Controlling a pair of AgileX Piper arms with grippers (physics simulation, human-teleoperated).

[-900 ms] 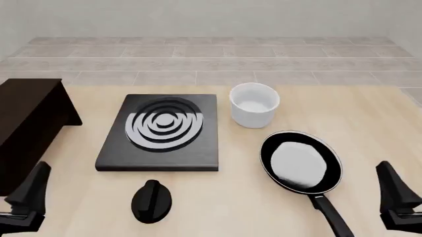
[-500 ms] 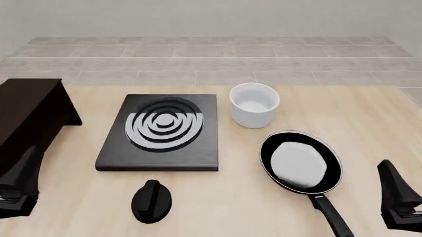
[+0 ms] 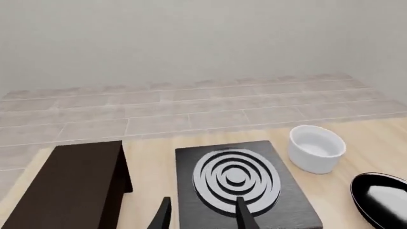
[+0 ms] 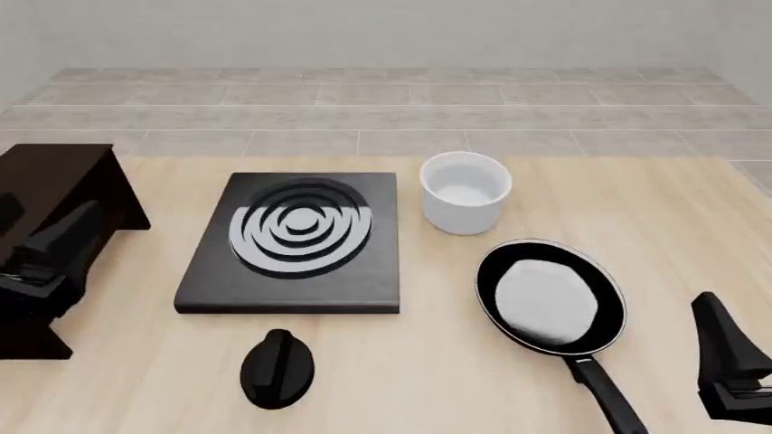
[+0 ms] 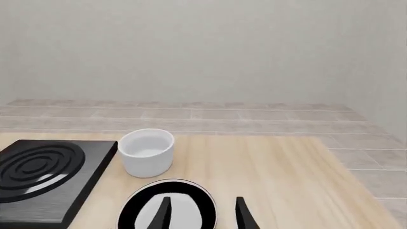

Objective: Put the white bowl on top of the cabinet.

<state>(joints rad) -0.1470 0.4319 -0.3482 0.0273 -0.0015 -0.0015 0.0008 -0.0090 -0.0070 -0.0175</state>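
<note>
Cabinet (image 4: 49,194) at the table's 9 o'clock edge, top bare. Stove plate (image 4: 296,242) at centre; frying pan (image 4: 550,295) at 4 o'clock. White bowl (image 4: 465,192) upright on the table at 1 o'clock from the plate, well apart from both arms. Left gripper (image 3: 200,215), fingers parted and empty, has risen from 7 o'clock to beside the cabinet, evidently beginning its approach. Right gripper (image 5: 201,213), likewise parted and empty, remains parked at 5 o'clock.

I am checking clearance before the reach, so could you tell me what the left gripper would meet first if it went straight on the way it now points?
Probably the black stove plate: the left gripper points at its silver rings, though depth is unclear.
</note>
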